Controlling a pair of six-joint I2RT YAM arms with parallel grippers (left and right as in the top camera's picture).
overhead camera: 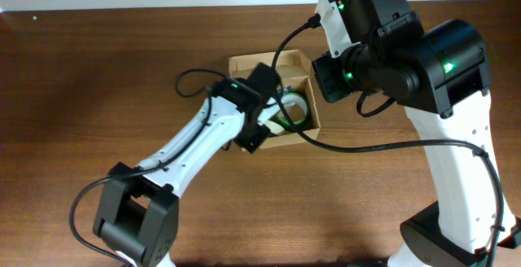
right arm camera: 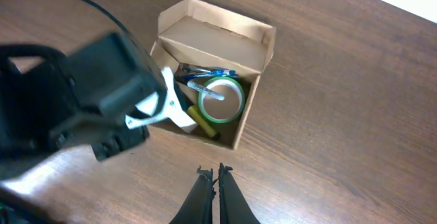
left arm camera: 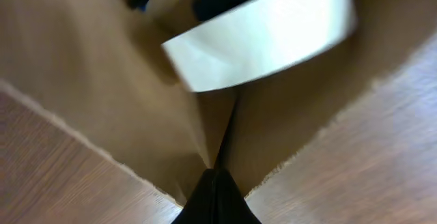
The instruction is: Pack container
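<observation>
- The left gripper (left arm camera: 215,190), jaws pressed together, has its tips at the rim of the cardboard box (left arm camera: 89,80), by an inside corner at the bottom of the left wrist view.
- The right gripper (right arm camera: 213,177), likewise closed and holding nothing, hovers over the table (right arm camera: 341,80) at the bottom of the right wrist view, near the box.
- A white block lies inside the box, upper centre of the left wrist view.
- A green tape roll (right arm camera: 222,100) and blue pens (right arm camera: 205,74) lie beside it; the flap (right arm camera: 212,36) stands open.
- The box sits on the table just above centre of the overhead view.
</observation>
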